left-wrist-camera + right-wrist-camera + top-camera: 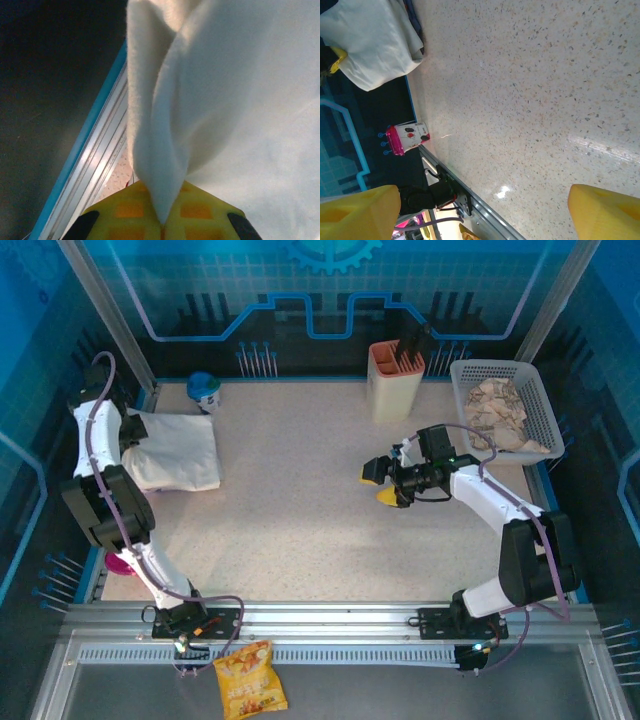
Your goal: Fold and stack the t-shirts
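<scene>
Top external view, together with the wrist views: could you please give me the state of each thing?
t-shirt: roughly folded, at the left edge of the table, one fold pinched.
left gripper: shut on t-shirt.
right gripper: open, empty, above the table.
basket: upright, holding crumpled beige material.
beige holder: upright, dark items inside.
snack bag: lying flat.

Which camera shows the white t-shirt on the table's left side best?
Top external: nearly the whole folded t-shirt lies in view by the left edge of the table. The left wrist view gives a close fold of it pinched in the left end effector; the right wrist view catches part of it in a corner.
</scene>
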Motion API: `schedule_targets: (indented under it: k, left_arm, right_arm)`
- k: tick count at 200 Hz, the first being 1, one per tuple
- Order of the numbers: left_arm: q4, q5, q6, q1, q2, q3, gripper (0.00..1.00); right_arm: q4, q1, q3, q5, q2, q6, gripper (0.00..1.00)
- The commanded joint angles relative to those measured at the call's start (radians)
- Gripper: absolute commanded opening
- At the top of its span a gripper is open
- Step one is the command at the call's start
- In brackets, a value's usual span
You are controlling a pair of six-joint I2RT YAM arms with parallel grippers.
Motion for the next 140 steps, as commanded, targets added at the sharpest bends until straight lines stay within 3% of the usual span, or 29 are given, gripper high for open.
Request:
schedule_targets:
  k: [1,20,36,60,106,140]
  left_arm:
    - [0.014,-0.045,-0.037,0.033,0.076,0.037,0.01]
    - [0.036,-0.089,-0.058,0.045,0.083,0.02,0.17]
    - [0.031,-0.089,-0.08,0.055,0.078,0.043,0.46]
    - [0.016,-0.084,-0.099,0.05,0.07,0.079,0.69]
    - [0.034,-0.064,-0.075,-0.064,0.006,0.084,0.73]
    - [0.049,0.01,-0.095,-0.125,0.004,0.075,0.74]
  right_arm:
    - [-0.041,0.023,0.024,0.003,0.012,-0.025,0.88]
    - [-0.05,0.029,0.022,0.005,0.015,-0.032,0.88]
    - [-0.057,0.034,0.019,0.002,0.012,-0.038,0.87]
    - [-0.055,0.038,0.002,0.005,-0.007,-0.037,0.87]
    - [-0.026,0.042,-0.034,0.008,-0.033,-0.018,0.88]
    - [-0.021,0.041,-0.047,0.024,-0.054,-0.02,0.88]
